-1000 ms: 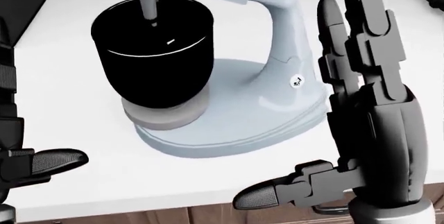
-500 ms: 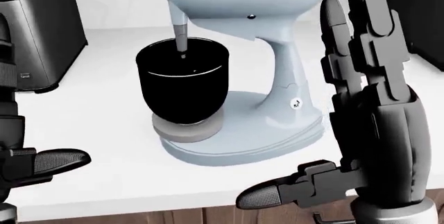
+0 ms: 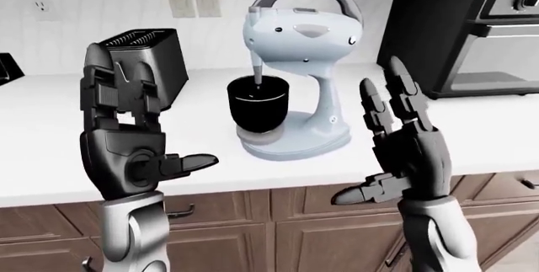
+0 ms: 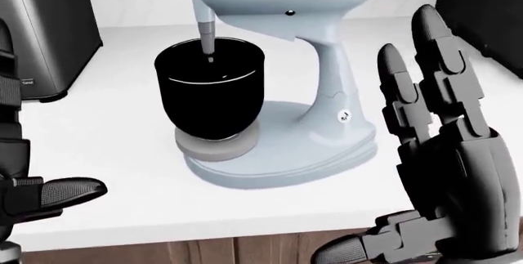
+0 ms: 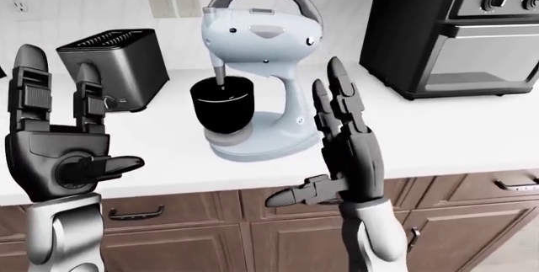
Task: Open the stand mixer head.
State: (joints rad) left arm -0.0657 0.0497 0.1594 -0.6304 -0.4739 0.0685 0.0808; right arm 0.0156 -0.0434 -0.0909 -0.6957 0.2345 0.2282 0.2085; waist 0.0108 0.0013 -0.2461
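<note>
While the head view half a second ago cut the right hand (image 4: 441, 172) off at its fingertips, that hand now sits lower in the picture with its fingers fully in frame, and the mixer has shifted only slightly, so the change is chiefly the hand's own drop. The stand mixer (image 3: 296, 76) stands on the white counter (image 3: 472, 133), its head (image 3: 301, 31) down and the beater shaft reaching into the black bowl (image 3: 258, 100), so the task seems not yet begun. Both hands are released, fingers straight and spread, grasping nothing; the right hand hangs just right of the mixer's column without touching it. The left hand (image 3: 126, 139) is raised at the left, well apart from the mixer. The eye views show what the head view crops: the whole mixer head with its arched handle, a toaster (image 3: 147, 63) left of it and a black oven (image 5: 455, 29) right. Only the head view shows the small dial on the base (image 4: 344, 115) closely.
</note>
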